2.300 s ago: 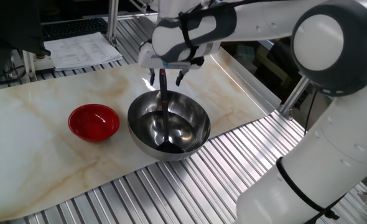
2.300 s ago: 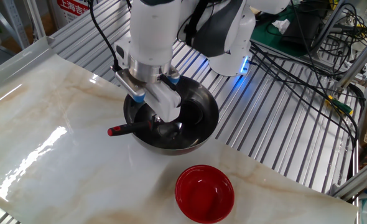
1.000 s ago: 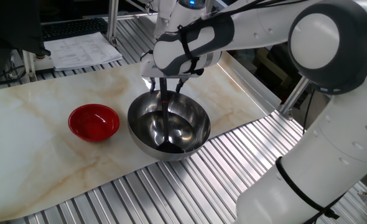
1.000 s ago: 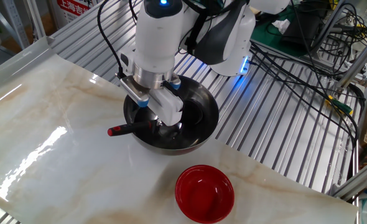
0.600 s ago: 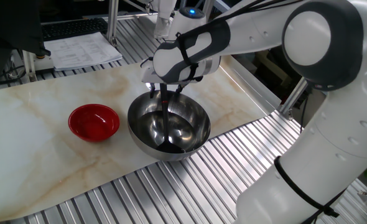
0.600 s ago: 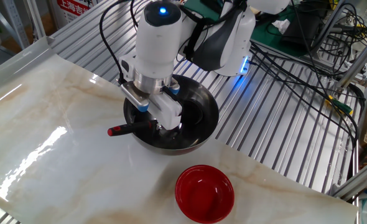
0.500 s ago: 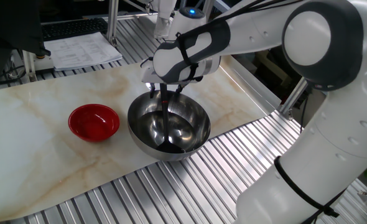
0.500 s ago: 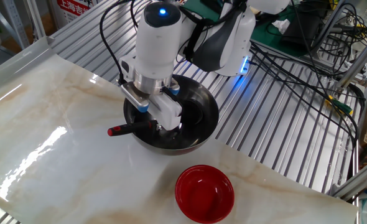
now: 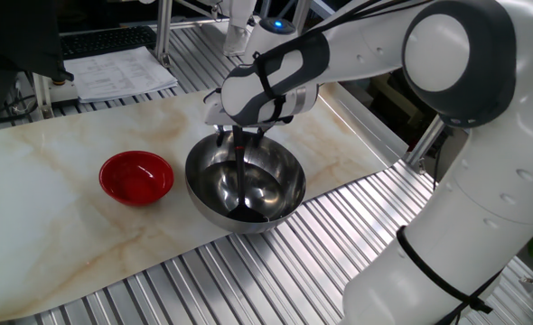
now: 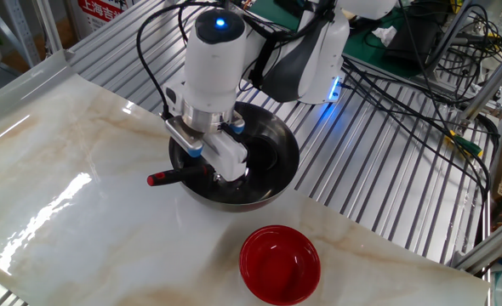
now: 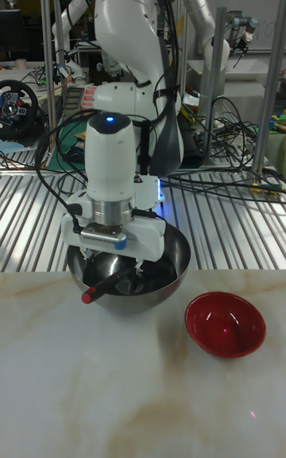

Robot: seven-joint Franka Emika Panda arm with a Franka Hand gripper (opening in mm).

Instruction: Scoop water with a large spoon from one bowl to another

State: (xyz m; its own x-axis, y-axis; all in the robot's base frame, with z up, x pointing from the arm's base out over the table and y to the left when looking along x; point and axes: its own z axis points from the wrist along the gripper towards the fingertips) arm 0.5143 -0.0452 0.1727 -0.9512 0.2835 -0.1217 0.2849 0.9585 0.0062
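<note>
The large steel bowl (image 9: 214, 209) (image 10: 290, 154) (image 11: 172, 269) sits at the marble board's edge. The black large spoon (image 9: 237, 177) (image 10: 179, 175) (image 11: 104, 286) rests in it, cup at the bottom and red-tipped handle leaning over the rim. My gripper (image 9: 239, 137) (image 10: 210, 161) (image 11: 113, 265) is low over the rim, open, with one finger on each side of the handle. The small red bowl (image 9: 136, 176) (image 10: 280, 263) (image 11: 225, 324) stands beside the steel one. Light glints inside both bowls.
The marble board (image 9: 50, 226) lies on a slatted metal table (image 9: 275, 271). Papers (image 9: 122, 72) and a keyboard (image 9: 104, 41) lie at the back. Cables (image 10: 421, 51) run along the far side. A steering wheel (image 11: 16, 108) stands behind.
My gripper has come down from above the bowl until its fingers straddle the handle near the rim. The spoon and both bowls have not moved.
</note>
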